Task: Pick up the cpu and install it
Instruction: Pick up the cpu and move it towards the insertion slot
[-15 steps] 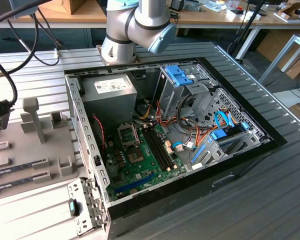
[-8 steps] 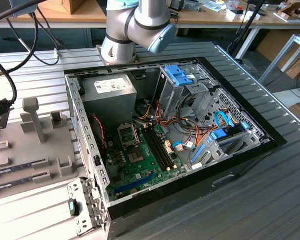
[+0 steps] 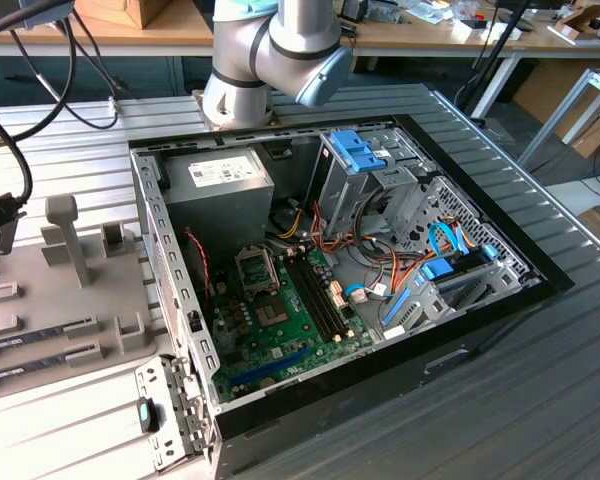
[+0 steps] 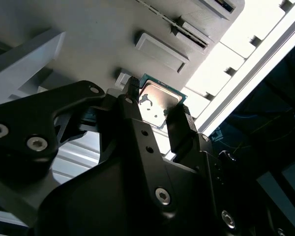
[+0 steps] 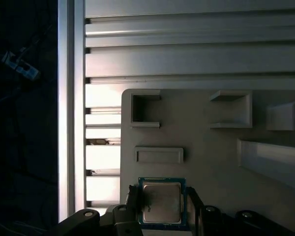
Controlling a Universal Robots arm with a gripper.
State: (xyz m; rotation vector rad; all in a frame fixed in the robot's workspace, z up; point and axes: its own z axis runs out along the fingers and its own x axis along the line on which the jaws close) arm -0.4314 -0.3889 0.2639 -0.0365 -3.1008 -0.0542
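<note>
And here are the arm's black jaws in both wrist views, closed on the cpu (image 4: 160,104), a small flat square chip with a silver-grey metal top and a thin green rim; one jaw presses on each of two opposite edges, and the shiny top (image 5: 161,201) faces the camera. Under the chip lies the light grey moulded plastic tray (image 5: 211,162); whether the chip rests on it or hangs just clear of it cannot be told. A low raised rectangular block (image 5: 159,155) on the tray sits near the chip, and two square open-sided pockets (image 5: 145,109) stand farther off; past the tray's edge runs the ribbed silver metal counter (image 5: 187,59).

Over to the exterior view: the grey and pale blue jointed robot arm (image 3: 280,45) leans in at twelve o'clock; the open black computer case (image 3: 480,330) lies flat on the counter at the centre; the grey tray (image 3: 60,290) is at nine o'clock of the case, just beside its wall. Inside the case, the green motherboard (image 3: 280,325) fills the six o'clock part; its square metal socket frame (image 3: 255,268) sits at the board's eleven o'clock; the big grey box with a white label (image 3: 220,185) is at eleven o'clock in the case. Two long narrow memory sticks (image 3: 40,335) lie on the tray at its seven o'clock.
</note>
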